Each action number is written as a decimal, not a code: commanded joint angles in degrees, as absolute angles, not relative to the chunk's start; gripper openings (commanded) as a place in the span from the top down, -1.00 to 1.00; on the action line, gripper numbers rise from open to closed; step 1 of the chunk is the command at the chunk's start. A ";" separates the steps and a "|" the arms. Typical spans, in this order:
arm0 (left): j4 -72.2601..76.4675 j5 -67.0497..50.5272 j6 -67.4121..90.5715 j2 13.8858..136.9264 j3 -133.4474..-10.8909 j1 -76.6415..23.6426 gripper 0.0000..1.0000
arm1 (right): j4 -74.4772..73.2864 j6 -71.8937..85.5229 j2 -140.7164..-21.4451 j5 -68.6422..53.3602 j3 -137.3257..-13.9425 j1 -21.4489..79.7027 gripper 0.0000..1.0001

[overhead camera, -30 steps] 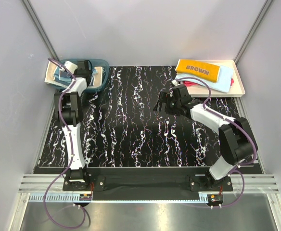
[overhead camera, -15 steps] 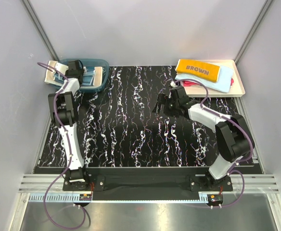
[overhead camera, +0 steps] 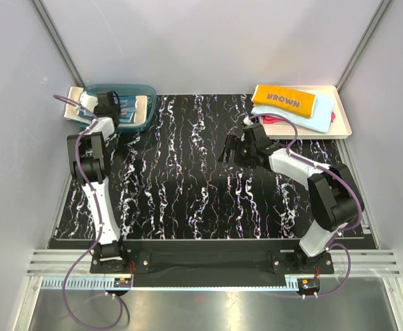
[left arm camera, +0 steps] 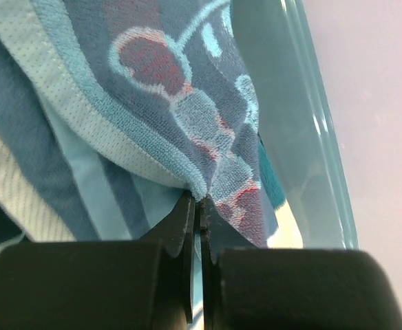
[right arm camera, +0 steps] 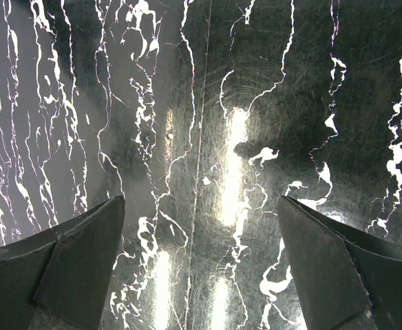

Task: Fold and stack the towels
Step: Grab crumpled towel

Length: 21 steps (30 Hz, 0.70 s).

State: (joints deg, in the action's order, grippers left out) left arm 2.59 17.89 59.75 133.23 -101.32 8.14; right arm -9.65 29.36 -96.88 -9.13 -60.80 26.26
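Inside the teal basin point(overhead camera: 145, 90) my left gripper point(overhead camera: 107, 105) is shut on a pinched fold of the dusty blue towel point(left arm camera: 173, 103) with its red and pale cartoon outline; the closed jaws point(left arm camera: 201, 199) grip its hem. Under it lies a dark teal towel with a cream border point(overhead camera: 141, 107). On the cream tray point(overhead camera: 344, 124) at the back right, the folded orange "BROWN" towel point(overhead camera: 284, 100) tops a light blue one point(overhead camera: 312, 118), with a sliver of red point(overhead camera: 334, 116) beneath. My right gripper point(overhead camera: 228, 148) point(right arm camera: 201, 227) stands open over bare tabletop, holding nothing.
The black marbled tabletop point(right arm camera: 208, 103) spreads between basin and tray. The basin's translucent wall point(left arm camera: 311, 124) rises just right of the left fingers. Grey enclosure walls stand close behind and at both sides.
The left gripper has shifted left within the basin and shut on the blue towel. The right gripper stayed in place, still open.
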 commanded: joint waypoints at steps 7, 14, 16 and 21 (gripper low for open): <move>26.17 19.42 53.09 109.89 -86.58 0.36 1.00 | -8.17 28.92 -97.12 -8.00 -63.37 26.98 -0.96; 30.76 22.49 42.57 95.92 -79.20 -9.57 1.00 | -8.18 28.74 -95.98 -7.12 -63.28 26.98 -0.96; 30.59 23.37 38.87 92.65 -79.01 -14.40 1.00 | -8.44 28.57 -94.84 -6.68 -63.19 26.90 -0.96; 25.85 26.19 30.86 84.13 -79.63 -25.63 1.00 | -8.96 28.56 -92.03 -5.19 -62.93 26.98 -0.96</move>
